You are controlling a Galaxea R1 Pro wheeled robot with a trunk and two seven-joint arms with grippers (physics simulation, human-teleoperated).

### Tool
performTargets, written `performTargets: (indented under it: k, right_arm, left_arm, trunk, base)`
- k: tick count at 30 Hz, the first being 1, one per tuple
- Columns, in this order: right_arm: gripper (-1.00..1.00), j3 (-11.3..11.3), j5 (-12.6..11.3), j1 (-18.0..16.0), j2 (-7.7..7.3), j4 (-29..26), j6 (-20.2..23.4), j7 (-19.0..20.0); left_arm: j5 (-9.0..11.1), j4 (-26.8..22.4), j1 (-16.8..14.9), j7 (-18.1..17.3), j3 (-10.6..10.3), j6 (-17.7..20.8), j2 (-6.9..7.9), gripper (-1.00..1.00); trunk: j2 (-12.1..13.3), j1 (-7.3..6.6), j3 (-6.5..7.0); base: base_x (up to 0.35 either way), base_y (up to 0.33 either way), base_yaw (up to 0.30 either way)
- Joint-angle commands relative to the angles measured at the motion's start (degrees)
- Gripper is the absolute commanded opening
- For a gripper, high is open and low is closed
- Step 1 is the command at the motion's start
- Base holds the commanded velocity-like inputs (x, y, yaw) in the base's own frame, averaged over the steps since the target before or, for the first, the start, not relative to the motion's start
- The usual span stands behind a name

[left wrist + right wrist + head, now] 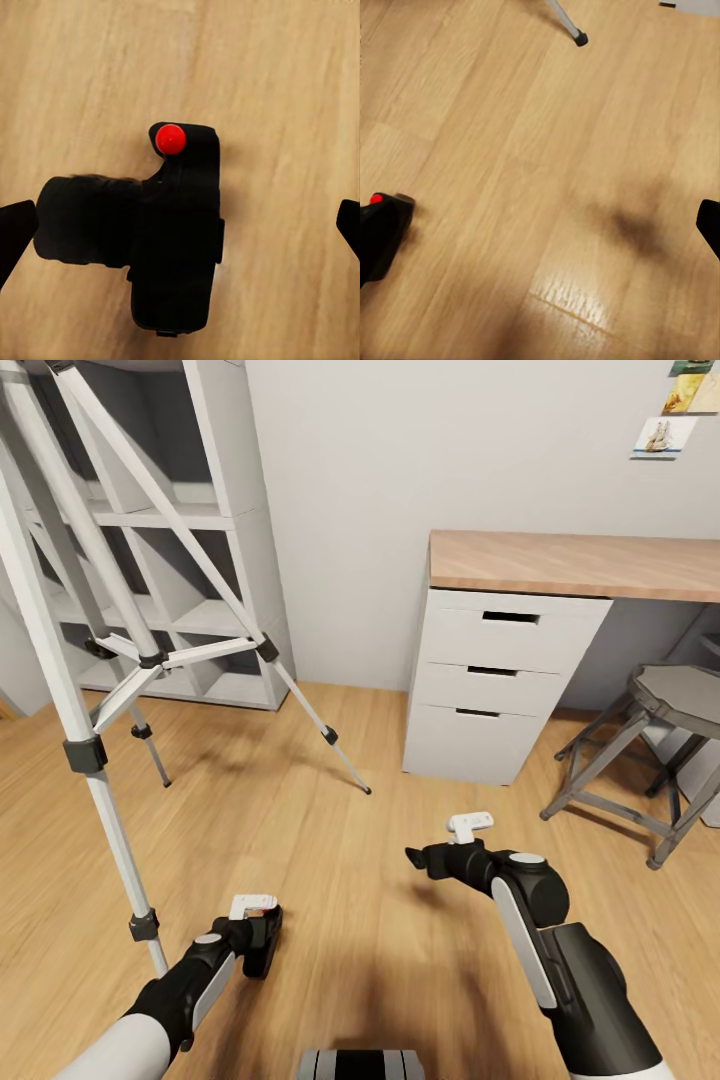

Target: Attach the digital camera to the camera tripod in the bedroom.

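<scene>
Left end effector (180,225), fingers spread wide, hovers over the small black digital camera with red round button (169,232) lying on the light wood plank floor (330,860). Right end effector (415,857), also spread, holds nothing. Silver-white three-legged camera tripod (120,650) stands beside the left arm, before a white cube shelf (215,610).

A black digital camera (169,240) with red top button sits at seven o'clock above the plank floor; the silver-legged camera tripod (85,660) stands spread at ten o'clock.
</scene>
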Motion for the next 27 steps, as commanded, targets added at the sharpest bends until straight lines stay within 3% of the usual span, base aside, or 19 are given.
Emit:
performTargets:
  k: [1, 5, 27]
  right_arm:
    - [1.00, 0.21, -0.16, -0.04, -0.01, -0.04, 0.24, -0.02]
    - [1.00, 1.29, -0.14, -0.06, -0.08, -0.04, 0.24, -0.02]
    - [1.00, 2.25, -0.16, -0.04, -0.15, -0.04, 0.24, -0.03]
  left_arm:
    - [0.58, -0.10, 0.01, 0.20, -0.44, 0.21, 0.09, 1.00]
    - [0.55, -0.06, 0.12, 0.10, -0.47, -0.01, 0.11, 1.00]
    - [0.61, 0.06, 0.20, -0.03, -0.52, -0.17, 0.11, 1.00]
  trunk:
    - [-0.02, -0.01, -0.04]
    - [-0.02, -0.01, -0.04]
    - [-0.31, 0.56, -4.92]
  base:
    - [0.000, 0.000, 0.000]
    - [0.000, 0.000, 0.000]
    - [0.000, 0.000, 0.000]
